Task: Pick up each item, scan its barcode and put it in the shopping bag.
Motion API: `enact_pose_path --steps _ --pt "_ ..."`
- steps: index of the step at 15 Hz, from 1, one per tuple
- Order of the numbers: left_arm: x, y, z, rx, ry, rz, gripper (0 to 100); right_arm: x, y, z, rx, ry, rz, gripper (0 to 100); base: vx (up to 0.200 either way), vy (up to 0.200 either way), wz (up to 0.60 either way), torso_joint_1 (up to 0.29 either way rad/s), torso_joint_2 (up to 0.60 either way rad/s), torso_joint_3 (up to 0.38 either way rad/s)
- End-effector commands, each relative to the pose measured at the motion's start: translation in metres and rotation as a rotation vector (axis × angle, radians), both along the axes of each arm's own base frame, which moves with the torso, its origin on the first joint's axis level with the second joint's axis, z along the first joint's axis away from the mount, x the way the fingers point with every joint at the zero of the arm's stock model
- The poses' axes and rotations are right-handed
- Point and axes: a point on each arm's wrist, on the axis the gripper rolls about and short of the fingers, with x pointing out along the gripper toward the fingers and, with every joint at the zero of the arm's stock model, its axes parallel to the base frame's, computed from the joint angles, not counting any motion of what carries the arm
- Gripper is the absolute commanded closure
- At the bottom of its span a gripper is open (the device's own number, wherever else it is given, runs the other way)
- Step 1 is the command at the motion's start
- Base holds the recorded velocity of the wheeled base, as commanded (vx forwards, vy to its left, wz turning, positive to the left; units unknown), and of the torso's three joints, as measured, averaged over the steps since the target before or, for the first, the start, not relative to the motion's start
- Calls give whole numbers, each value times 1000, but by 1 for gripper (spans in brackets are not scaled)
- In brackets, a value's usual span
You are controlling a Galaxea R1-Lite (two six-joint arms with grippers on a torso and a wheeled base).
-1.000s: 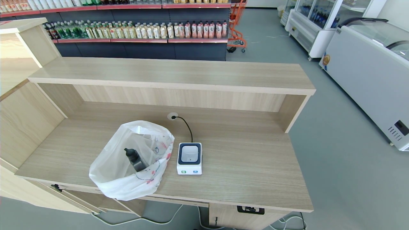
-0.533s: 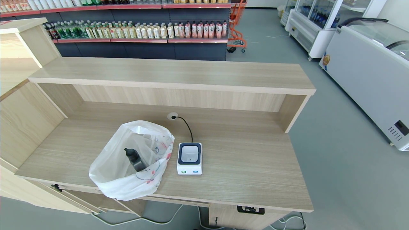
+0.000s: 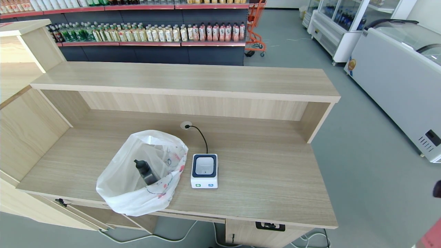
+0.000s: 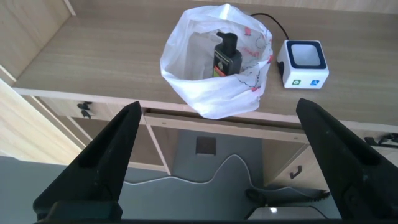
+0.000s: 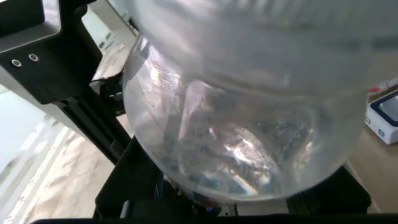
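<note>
The white shopping bag (image 3: 141,175) stands open on the wooden counter (image 3: 262,172) with a dark bottle (image 3: 145,171) upright inside it. Just right of the bag sits the white barcode scanner (image 3: 204,170), its cable running to a hole in the counter. My left gripper (image 4: 217,109) hangs open and holds nothing, in front of and above the counter's front edge, facing the bag (image 4: 214,62) and the scanner (image 4: 303,62). My right gripper (image 5: 236,202) is shut on a clear plastic bottle (image 5: 249,118), seen base-on and very close. The scanner (image 5: 385,115) peeks in beside that bottle.
A raised wooden shelf (image 3: 186,81) borders the counter's far side, with a side panel (image 3: 31,137) on the left. Right of the scanner lies bare counter. Store shelves of drinks (image 3: 155,32) and freezers (image 3: 396,69) stand beyond. A dark and a reddish shape (image 3: 432,234) sit at the head view's right edge.
A dark shape and a reddish shape have come into the head view's lower right edge. The bag, the dark bottle and the scanner have not moved.
</note>
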Motion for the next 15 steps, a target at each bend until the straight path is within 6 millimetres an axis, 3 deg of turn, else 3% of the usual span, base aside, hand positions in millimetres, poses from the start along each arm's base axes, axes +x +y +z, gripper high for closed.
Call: enact_pose_path --steps 1,3,7,15 --pt "0 0 0 0 -1 0 0 11 -6 -13 -79 7 -192 100 0 0 0 0 0 0" --pt "0 0 0 0 -1 0 0 31 -8 -33 -368 -45 -570 100 0 0 0 0 0 0" --pt "0 0 0 0 0 0 0 54 -12 -42 -683 -144 -926 100 0 0 0 0 0 0" --pt "0 0 0 0 -1 0 0 60 -13 -52 -829 -335 -909 100 0 0 0 0 0 0"
